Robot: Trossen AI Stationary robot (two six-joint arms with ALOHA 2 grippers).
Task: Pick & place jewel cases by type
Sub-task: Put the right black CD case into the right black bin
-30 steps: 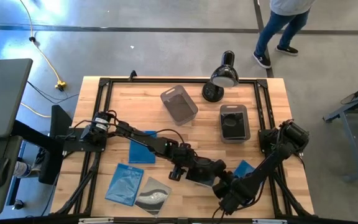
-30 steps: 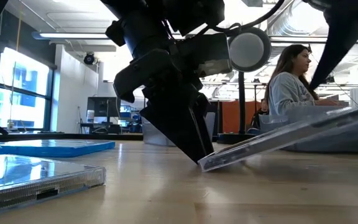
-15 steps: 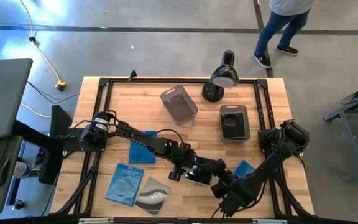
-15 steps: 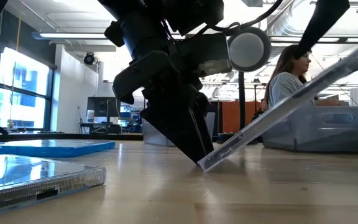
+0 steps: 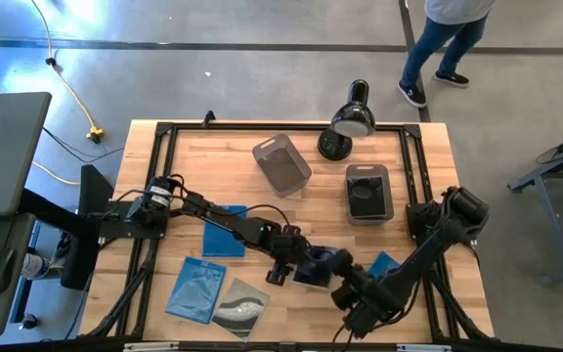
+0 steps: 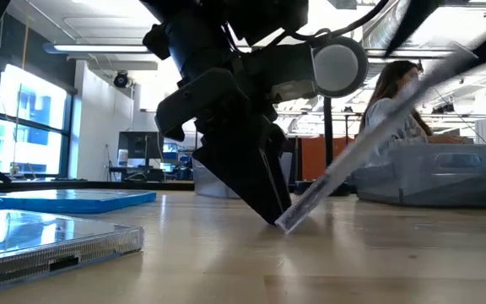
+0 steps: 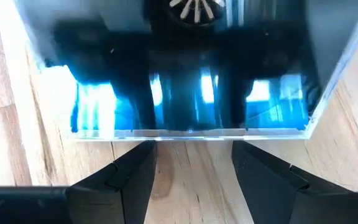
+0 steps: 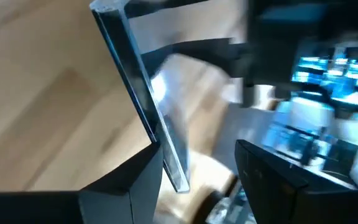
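Dark plastic, up on edge! The tilted case (image 6: 369, 135) stood near the worktop's (image 5: 194, 156) 6 o'clock rim. Its low edge was butted against the left claw (image 6: 272, 215), which was planted fingertips-down with its jaws spread and gripping nothing. From there the case climbed toward 4 o'clock and leaned on one finger of the right claw (image 5: 348, 291), whose jaws were also wide and not clamped. Both claws sat right at it, the left at its 9 o'clock side. My read: the right one needed to close across the raised edge.

The count:
- three blue cases (image 5: 225, 231)
- one clear case (image 5: 242, 303) with a disc
- a second dark case (image 5: 368, 196) inside one of two tubs (image 5: 281, 163)
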